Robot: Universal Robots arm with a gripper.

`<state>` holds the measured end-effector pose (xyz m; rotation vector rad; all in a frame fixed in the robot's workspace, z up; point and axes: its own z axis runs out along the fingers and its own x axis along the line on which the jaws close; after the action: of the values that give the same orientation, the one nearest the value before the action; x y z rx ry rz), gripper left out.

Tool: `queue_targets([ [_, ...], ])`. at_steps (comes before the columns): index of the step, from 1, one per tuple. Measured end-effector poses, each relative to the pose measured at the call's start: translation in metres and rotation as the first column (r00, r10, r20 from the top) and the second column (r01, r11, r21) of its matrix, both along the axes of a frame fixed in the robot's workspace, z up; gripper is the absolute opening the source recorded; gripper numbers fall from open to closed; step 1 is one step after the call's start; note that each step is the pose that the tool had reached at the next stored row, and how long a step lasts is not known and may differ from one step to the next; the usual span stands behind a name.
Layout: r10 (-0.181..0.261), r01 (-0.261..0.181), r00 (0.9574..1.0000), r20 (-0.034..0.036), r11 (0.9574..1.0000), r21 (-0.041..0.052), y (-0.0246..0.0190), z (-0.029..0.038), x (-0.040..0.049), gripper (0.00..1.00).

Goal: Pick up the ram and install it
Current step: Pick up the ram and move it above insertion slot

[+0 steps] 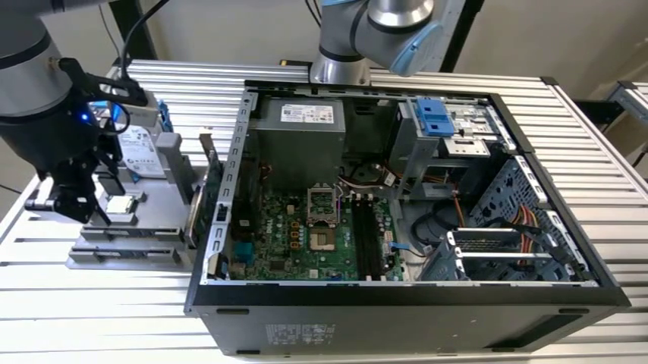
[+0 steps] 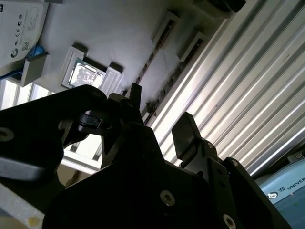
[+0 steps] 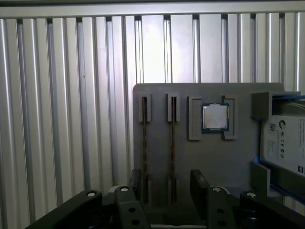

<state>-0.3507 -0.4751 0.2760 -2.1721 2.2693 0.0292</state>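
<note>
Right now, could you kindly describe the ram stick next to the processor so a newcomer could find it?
Find the flat grey plastic tray on the ribbed aluminium table. Two thin dark boards stand on edge in parallel slots; the ram stick is the one nearer the square silver processor.

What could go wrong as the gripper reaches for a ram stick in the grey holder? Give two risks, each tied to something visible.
1. Two ram sticks stand edge-on in neighbouring slots, and the open jaws of the gripper appear to straddle both, so closing might catch the wrong one or both.
2. The processor sits close beside them on the grey holder; a sideways drift could knock it.
</note>
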Motion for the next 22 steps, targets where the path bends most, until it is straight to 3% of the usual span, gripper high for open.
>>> queue_targets([
  [22,0.0,0.0,1.0,-0.0001,1.0,-0.0001,-0.0034,-0.0133,-0.0003,1.0],
])
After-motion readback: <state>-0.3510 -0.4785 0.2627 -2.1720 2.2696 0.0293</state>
